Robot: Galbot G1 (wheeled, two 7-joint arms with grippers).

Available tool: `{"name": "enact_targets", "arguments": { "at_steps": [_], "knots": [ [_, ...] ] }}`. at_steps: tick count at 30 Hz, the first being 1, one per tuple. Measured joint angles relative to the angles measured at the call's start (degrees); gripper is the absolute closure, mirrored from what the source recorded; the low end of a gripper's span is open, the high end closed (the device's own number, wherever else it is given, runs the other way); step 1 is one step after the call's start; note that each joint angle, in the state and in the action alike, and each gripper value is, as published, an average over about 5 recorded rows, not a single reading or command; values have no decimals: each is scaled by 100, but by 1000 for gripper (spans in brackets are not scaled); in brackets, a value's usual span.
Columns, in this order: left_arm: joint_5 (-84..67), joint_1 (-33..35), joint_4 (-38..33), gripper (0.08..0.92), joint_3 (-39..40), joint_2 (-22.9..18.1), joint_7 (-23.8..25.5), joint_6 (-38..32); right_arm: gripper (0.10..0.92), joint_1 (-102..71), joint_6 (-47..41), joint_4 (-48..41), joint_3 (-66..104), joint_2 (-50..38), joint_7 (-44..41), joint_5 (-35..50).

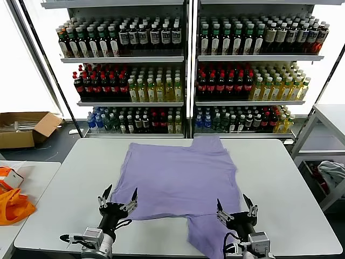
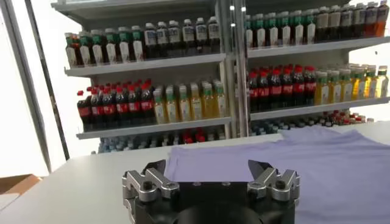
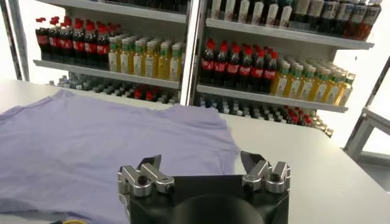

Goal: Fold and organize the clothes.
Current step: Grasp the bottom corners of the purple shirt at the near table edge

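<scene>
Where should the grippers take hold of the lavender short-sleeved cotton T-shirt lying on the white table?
Probably at the near edge of the lavender short-sleeved cotton T-shirt, coming from the robot's side. It lies flat, its nearest part draping over the white table edge. The open left gripper and open right gripper hover at its two near corners.

I see bright daylight blowing out white behind the drink shelves (image 1: 186, 65); the table (image 1: 280, 178) carries only soft shadows.

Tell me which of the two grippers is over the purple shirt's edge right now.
Both: the right gripper sits open over the T-shirt's near edge. The left gripper, also open, is over the shirt's left edge.
</scene>
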Motion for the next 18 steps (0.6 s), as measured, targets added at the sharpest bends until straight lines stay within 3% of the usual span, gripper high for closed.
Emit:
{"name": "enact_targets", "arguments": {
  "at_steps": [18],
  "knots": [
    [-90, -82, 91, 177, -44, 182, -13, 390, 203, -428, -271, 381, -32, -551, 470, 1079]
  ]
}}
